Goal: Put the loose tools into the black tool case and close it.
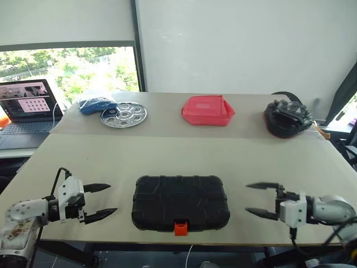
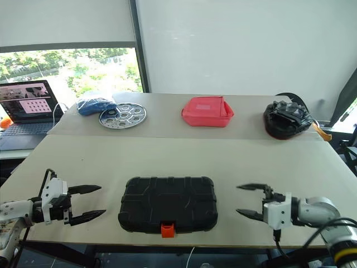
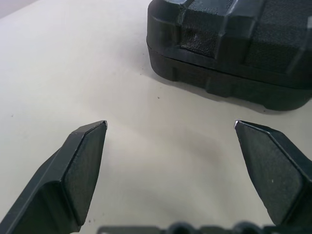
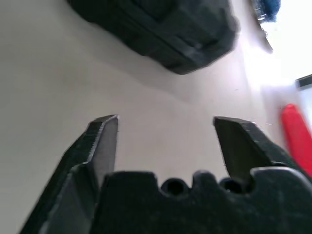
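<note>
Sitting shut near the bench's [image 1: 312, 167] front edge, the black tool case [image 1: 179, 202] is looking rigid, ribbed, moderately heavy. Left gripper [image 1: 100, 200] and right gripper [image 1: 256, 198] are flanking it, fingers apart, empty; I'm judging the short ends the best hold.

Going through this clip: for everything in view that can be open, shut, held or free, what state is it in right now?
Black tool case: lid shut, lying flat on the table, held by neither hand.
Orange latch: at the case's front edge; cannot tell if fastened.
Left hand: open, empty, beside the case, apart from it.
Right hand: open, empty, on the case's other side, apart from it.
Red zip pouch: closed.
Laptop: open, screen lit.
</note>
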`<state>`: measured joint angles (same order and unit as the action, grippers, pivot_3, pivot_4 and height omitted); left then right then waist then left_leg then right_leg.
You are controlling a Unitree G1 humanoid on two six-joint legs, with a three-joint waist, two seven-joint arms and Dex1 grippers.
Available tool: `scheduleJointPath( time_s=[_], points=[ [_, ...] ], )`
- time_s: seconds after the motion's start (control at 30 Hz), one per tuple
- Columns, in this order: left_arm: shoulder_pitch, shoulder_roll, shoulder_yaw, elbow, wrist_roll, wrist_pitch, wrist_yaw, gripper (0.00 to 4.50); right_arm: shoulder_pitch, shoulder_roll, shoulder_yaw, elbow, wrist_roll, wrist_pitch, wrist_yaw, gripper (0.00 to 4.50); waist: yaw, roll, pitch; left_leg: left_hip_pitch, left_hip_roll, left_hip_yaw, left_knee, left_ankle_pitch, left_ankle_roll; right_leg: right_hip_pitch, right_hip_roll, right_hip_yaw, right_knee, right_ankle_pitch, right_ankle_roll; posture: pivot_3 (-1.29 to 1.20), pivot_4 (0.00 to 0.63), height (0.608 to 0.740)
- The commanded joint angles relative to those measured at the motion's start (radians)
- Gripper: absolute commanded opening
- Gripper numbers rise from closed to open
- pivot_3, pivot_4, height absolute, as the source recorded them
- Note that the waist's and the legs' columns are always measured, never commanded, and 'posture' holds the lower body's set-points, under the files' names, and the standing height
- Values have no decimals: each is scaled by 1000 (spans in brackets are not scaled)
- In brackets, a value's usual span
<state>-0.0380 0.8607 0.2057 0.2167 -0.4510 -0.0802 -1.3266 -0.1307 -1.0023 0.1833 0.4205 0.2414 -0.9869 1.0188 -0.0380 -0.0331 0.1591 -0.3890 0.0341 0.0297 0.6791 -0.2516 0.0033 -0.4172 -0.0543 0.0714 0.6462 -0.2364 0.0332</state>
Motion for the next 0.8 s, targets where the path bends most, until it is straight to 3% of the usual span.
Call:
scheduleJointPath(
  time_s=[0.03,0.17,0.2,0.23,0.33,0.6,0.8],
  points=[
    [0,5,-16,-52,-2,5,-37,3405,62,-30,-5,-164,95,150,51,2130,-2,0,0,0,0,0,0,0,0,0,0,0,0,0,0,0,150,740],
    [28,-8,-66,-97,29,-5,-52,1822,116,-16,-4,-280,64,314,54,646,-3,0,0,1,0,1,0,0,0,0,1,0,1,0,0,0,150,740],
    [34,-11,-75,-104,42,-13,-49,1627,128,-13,-4,-308,61,362,50,486,-3,0,0,0,0,1,0,0,0,-1,1,0,1,0,0,0,150,740],
    [38,-18,-89,-117,52,-11,-38,1106,145,-11,6,-361,74,420,57,35,-2,0,0,0,-1,1,0,0,0,-1,1,0,1,0,0,0,150,740],
    [39,-35,-108,-138,69,-5,-13,111,184,-8,35,-501,107,525,97,0,4,0,0,0,-1,1,0,0,0,-2,1,0,1,0,0,0,150,740],
    [48,-39,-104,-218,33,117,29,45,182,91,87,-700,63,758,59,0,20,0,0,-1,0,1,1,0,0,-3,2,0,0,-1,0,0,150,740],
    [-157,-61,-39,-102,-38,270,123,45,185,115,68,-705,23,804,50,0,33,-2,0,-2,-1,0,2,0,0,-2,2,-1,0,-1,1,0,150,740]
  ],
)
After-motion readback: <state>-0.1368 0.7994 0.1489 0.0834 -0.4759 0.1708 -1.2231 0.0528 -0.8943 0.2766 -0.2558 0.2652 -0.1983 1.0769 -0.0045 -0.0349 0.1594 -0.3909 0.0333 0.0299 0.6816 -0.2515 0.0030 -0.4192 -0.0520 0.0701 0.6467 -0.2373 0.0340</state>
